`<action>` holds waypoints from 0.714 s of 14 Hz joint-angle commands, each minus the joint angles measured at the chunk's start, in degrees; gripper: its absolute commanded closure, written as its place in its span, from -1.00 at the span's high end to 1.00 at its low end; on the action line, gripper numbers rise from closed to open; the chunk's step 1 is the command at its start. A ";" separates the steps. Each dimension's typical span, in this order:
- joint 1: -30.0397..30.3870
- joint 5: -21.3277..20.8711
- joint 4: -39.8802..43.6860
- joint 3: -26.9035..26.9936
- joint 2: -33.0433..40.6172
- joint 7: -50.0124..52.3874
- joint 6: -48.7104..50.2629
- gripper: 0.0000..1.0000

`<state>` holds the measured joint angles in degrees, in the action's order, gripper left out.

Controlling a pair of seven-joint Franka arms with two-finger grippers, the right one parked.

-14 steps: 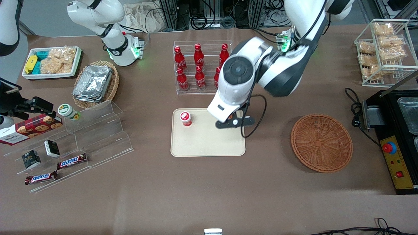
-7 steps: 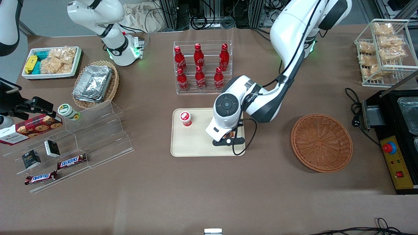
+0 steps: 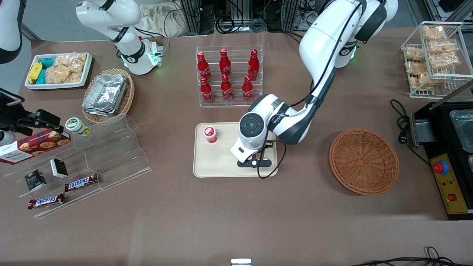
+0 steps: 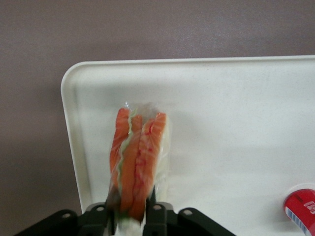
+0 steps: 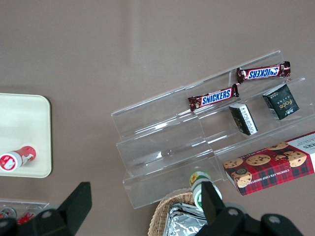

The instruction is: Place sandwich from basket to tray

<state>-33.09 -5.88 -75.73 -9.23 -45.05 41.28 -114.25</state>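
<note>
My left gripper (image 3: 257, 157) hangs low over the cream tray (image 3: 218, 168), near the tray's end toward the working arm. In the left wrist view the gripper (image 4: 130, 209) is shut on the wrapped sandwich (image 4: 138, 157), whose orange-red and green filling edge points down at the tray (image 4: 236, 123) close to its corner. In the front view the sandwich is hidden under the wrist. The round orange-brown wicker basket (image 3: 364, 161) lies empty toward the working arm's end of the table.
A small red-capped cup (image 3: 210, 134) stands on the tray toward the parked arm's end; it also shows in the left wrist view (image 4: 300, 206). A clear rack of red bottles (image 3: 226, 75) stands farther from the front camera than the tray.
My left gripper has come down over the tray with the sandwich and shifted slightly nearer to the front camera. The basket and the cup have not moved.
</note>
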 commanded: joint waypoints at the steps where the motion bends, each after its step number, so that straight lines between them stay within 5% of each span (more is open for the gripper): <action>1: -0.57 -1.06 -0.38 0.61 0.49 -1.91 -1.59 0.99; 10: 3.20 -1.24 0.32 1.14 19.36 -2.26 16.76 1.00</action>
<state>-32.05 -6.26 -73.26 -8.15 -31.34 40.00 -100.82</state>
